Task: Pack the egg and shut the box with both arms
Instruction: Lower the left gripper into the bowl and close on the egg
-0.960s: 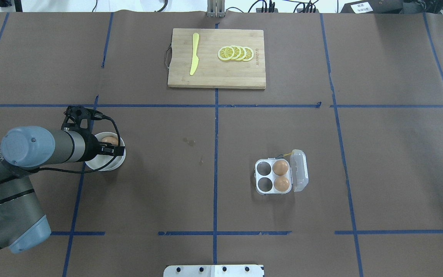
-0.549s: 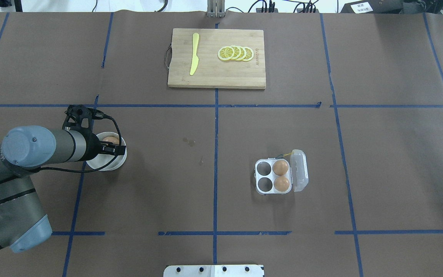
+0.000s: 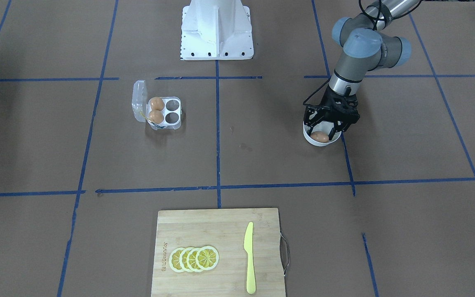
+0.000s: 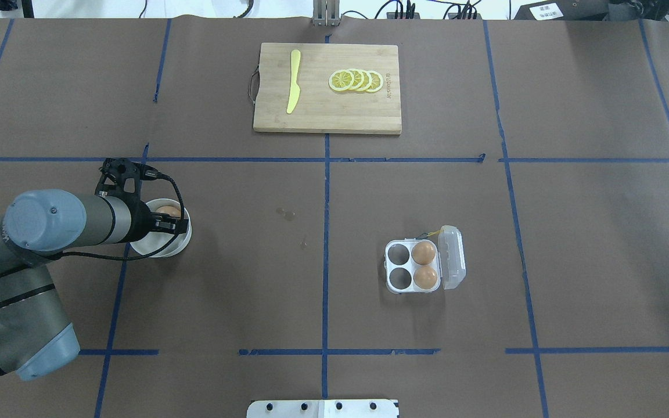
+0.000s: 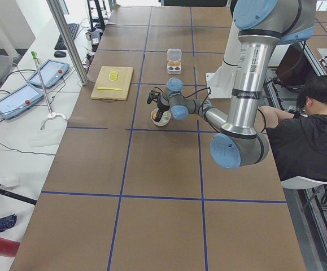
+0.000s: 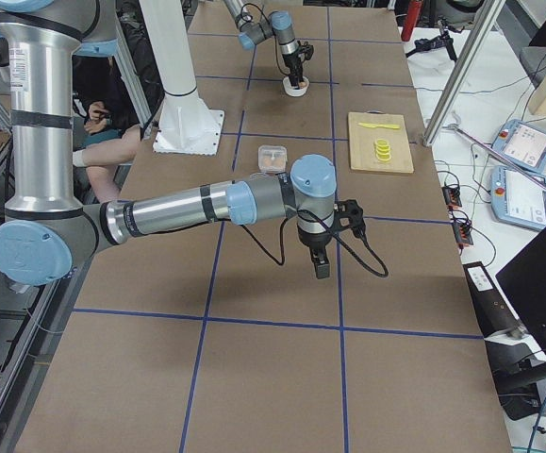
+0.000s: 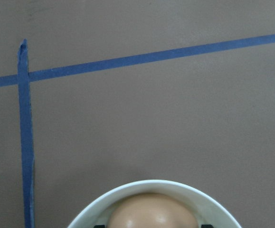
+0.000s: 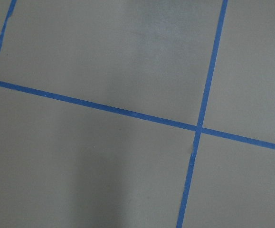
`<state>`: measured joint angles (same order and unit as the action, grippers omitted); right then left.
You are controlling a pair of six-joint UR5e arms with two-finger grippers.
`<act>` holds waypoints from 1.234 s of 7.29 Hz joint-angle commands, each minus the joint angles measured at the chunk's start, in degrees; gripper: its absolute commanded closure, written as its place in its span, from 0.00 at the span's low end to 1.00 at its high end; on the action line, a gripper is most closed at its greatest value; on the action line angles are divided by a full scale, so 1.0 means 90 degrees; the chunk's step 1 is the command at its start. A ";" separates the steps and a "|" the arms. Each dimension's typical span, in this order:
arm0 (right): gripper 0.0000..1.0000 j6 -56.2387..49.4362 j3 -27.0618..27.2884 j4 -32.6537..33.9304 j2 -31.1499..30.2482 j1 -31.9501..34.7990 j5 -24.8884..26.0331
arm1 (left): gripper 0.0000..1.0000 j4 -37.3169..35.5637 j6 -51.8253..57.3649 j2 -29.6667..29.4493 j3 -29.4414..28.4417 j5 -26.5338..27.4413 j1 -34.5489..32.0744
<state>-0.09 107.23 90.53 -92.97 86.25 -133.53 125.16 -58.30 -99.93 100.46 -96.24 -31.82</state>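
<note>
The egg [image 4: 167,210] is orange-brown and lies in a white bowl [image 4: 160,247] on the left half of the table. It also shows in the front view [image 3: 320,137] and the left wrist view [image 7: 152,213]. My left gripper [image 4: 167,218] reaches down into the bowl, its fingers still open and starting to close around the egg. The box [image 4: 398,253] stands right of centre with its clear lid [image 4: 452,257] open. Two eggs [image 4: 424,252] fill its right cells and the left two cells are empty. My right gripper [image 6: 322,269] hangs over bare table far from the box. I cannot tell its state.
A wooden cutting board [image 4: 369,116] with a yellow knife [image 4: 293,81] and lemon slices [image 4: 356,80] lies at the far middle. The white pedestal [image 3: 217,29] stands at the robot's edge. A seated person [image 5: 310,124] is beside the table.
My left arm and gripper have shifted very slightly at the bowl. The egg stays in the bowl, and the box has not moved.
</note>
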 commanded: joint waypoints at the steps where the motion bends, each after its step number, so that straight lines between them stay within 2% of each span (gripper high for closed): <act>1: 0.00 0.0000 0.0000 0.0000 -0.0002 0.0016 -0.0007 | 0.55 -0.0001 0.0013 0.0000 0.0048 0.0000 0.0000; 4: 0.00 0.0000 0.0000 0.0000 -0.0002 0.0016 -0.0007 | 0.58 0.0038 0.0296 0.0077 0.0165 -0.0020 -0.0049; 9: 0.00 0.0000 0.0000 0.0000 -0.0002 0.0016 -0.0007 | 0.58 0.0222 0.0648 0.0371 0.0809 -0.0107 -0.0127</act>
<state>-0.09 107.23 90.53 -92.99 86.39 -133.59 126.06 -52.79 -96.76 106.44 -97.00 -32.90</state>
